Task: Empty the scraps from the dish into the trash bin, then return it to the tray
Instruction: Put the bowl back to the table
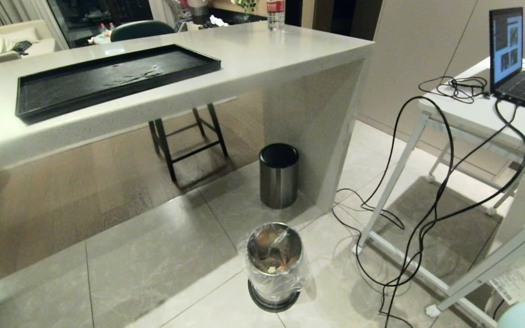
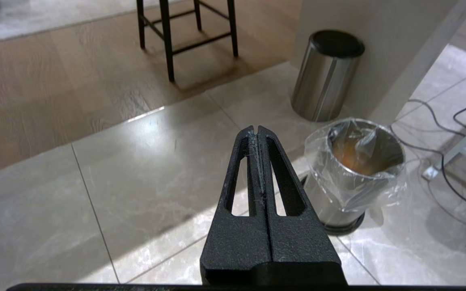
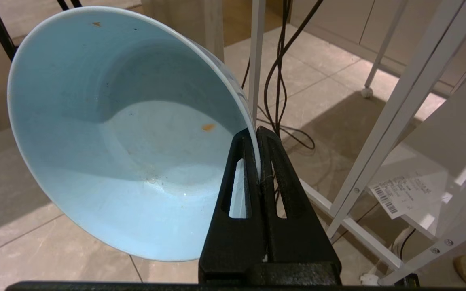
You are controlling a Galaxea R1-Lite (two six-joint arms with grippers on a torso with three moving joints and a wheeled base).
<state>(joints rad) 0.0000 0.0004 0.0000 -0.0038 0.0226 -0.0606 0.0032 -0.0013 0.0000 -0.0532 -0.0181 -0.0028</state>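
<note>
My right gripper (image 3: 258, 135) is clamped on the rim of the dish (image 3: 128, 137), whose bowl hangs tilted to one side of the jaws, nearly empty. The scraps (image 1: 275, 266) lie in the trash bin (image 1: 275, 255) on the floor. My left gripper (image 2: 257, 133) is closed, empty. Risk: this thin edge pinch may slip on the way to the tray (image 1: 107, 79), dropping the dish.
</note>
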